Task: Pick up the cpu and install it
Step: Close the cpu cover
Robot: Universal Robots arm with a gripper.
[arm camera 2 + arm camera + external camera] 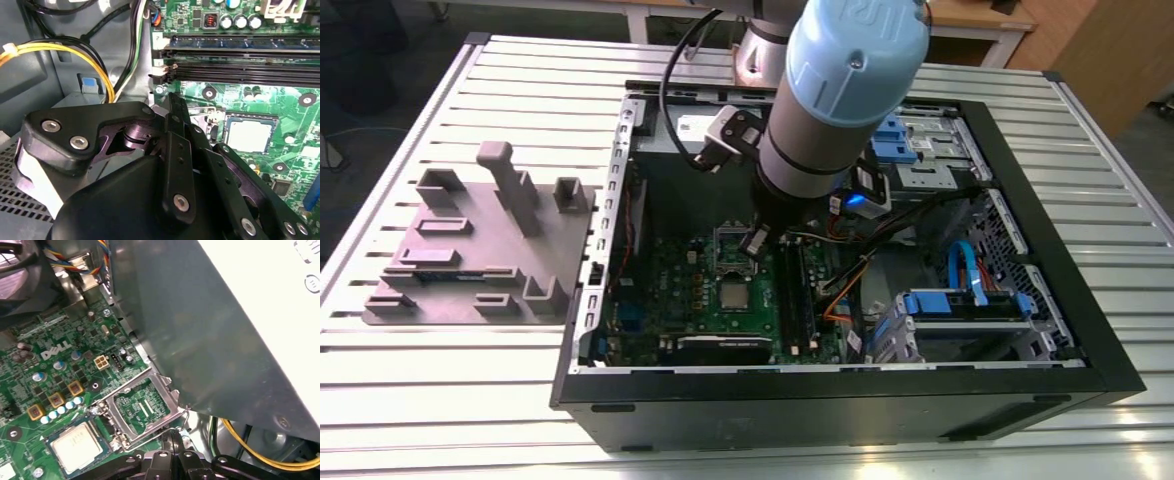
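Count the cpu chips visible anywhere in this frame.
1. The cpu lies on the motherboard, beside the opened metal frame, inside the open computer case. Another could be hidden behind the arm.

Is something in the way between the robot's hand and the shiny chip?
Nothing covers the cpu: it lies bare on the green board. The socket's open metal frame lies beside it, on the hand's side, with the hand at that frame's edge.

The cpu [76, 446] looks matt silver metal; the motherboard [65, 342] glossy green.
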